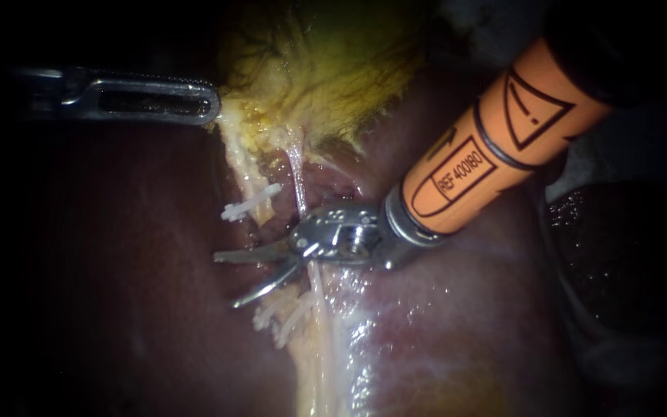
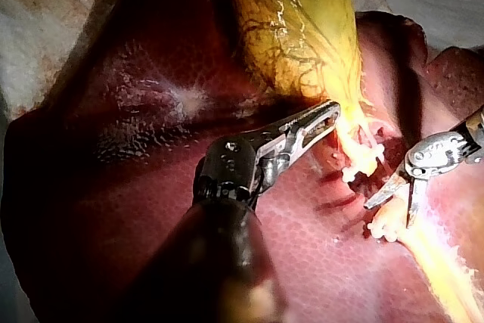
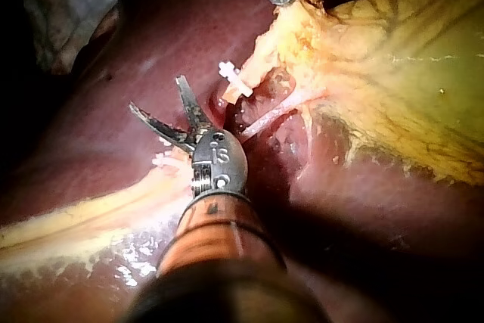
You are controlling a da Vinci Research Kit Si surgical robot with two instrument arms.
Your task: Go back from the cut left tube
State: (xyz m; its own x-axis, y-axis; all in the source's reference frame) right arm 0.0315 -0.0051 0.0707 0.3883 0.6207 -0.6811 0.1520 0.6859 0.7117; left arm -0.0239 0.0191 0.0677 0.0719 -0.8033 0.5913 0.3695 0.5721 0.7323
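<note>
1. The left tube (image 1: 242, 174) is lying cut on the liver (image 1: 117, 270). Its upper stump is hanging from the gallbladder (image 1: 318, 69) and carrying one white clip (image 1: 250, 202). Its lower stump, bearing the lower clips (image 1: 279, 313), is lying apart from it, with a bare gap showing between the two. The cutting itself looks done.
2. The right instrument (image 1: 227, 279) is sitting in that gap, its two blades standing spread with nothing held between them. One blade is lying just beside the lower clips.
3. The left instrument (image 1: 202, 104) is gripping the gallbladder's narrow end, jaws closed on the tissue and drawing it taut away from the clips.
4. The right tube (image 1: 299, 181), a thin pale strand, is running uncut close by the right instrument's hinge.
5. By my judgement the whole retreat is left to do, since the blades are not yet clear of the stumps.
</note>
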